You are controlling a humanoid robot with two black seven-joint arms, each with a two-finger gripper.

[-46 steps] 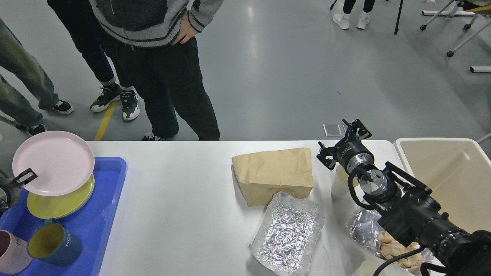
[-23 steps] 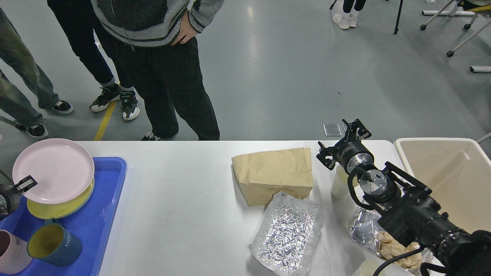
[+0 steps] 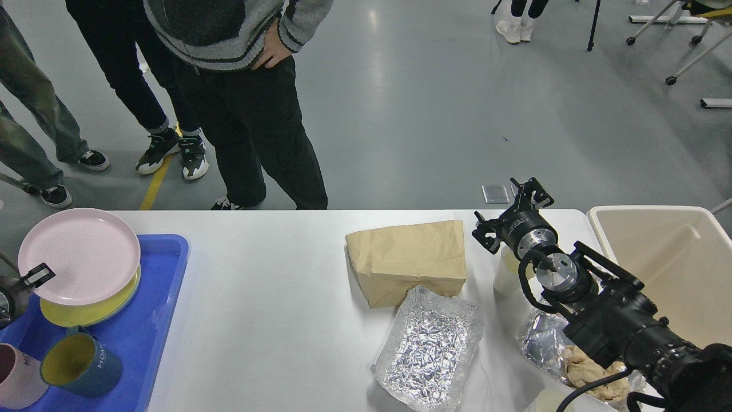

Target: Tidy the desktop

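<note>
Fingers of the left gripper [image 3: 35, 274] grasp one pink plate [image 3: 79, 256]; right gripper [image 3: 510, 213] released above the desktop [image 3: 274, 297].

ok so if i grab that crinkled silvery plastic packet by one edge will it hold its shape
Probably not: the silvery plastic packet looks thin and crumpled, so its edge would likely bend. It appears empty, hence light, and may slide on the smooth desktop if pushed.

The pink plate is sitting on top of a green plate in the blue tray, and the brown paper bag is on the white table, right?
Almost. The head view shows the pink plate held above a yellow plate, not a green one. The yellow plate is in the blue tray, and the brown paper bag does lie on the white table.
</note>
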